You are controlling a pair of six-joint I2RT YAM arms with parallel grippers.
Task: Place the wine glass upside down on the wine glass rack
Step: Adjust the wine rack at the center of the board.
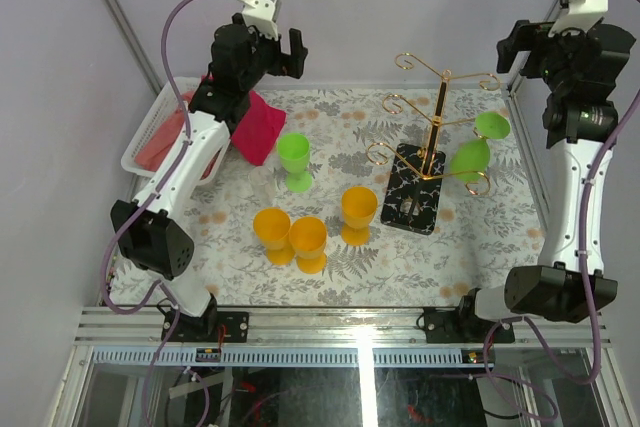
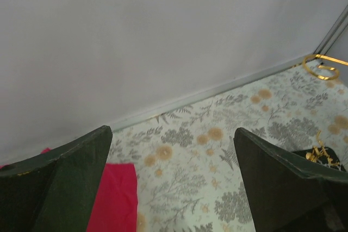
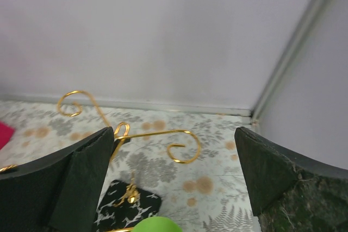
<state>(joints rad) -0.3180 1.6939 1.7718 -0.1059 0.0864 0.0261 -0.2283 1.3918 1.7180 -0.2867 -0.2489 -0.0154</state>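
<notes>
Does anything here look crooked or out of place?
One green goblet hangs from the gold rack at a slant, foot up and bowl down, while the four other goblets stand upright on the table. That looks deliberate. Nothing looks spilled.

We see the left gripper (image 1: 278,52) and the right gripper (image 1: 512,50) up high with fingers spread wide, above all the things on the table. In the far left corner a white basket (image 1: 150,137) and a red cloth (image 1: 258,127) take up the room. In the middle a green goblet (image 1: 294,159) and three orange goblets (image 1: 308,243) stand near each other, with only small gaps between them. The wine glass rack (image 1: 425,162) stands tall on the right. Its curly gold arms poke out every way, and a green glass (image 1: 472,152) hangs tilted on its right side. We find bare flowery cloth (image 1: 345,122) between the green goblet and the rack, along the far wall, and in the near right corner.
</notes>
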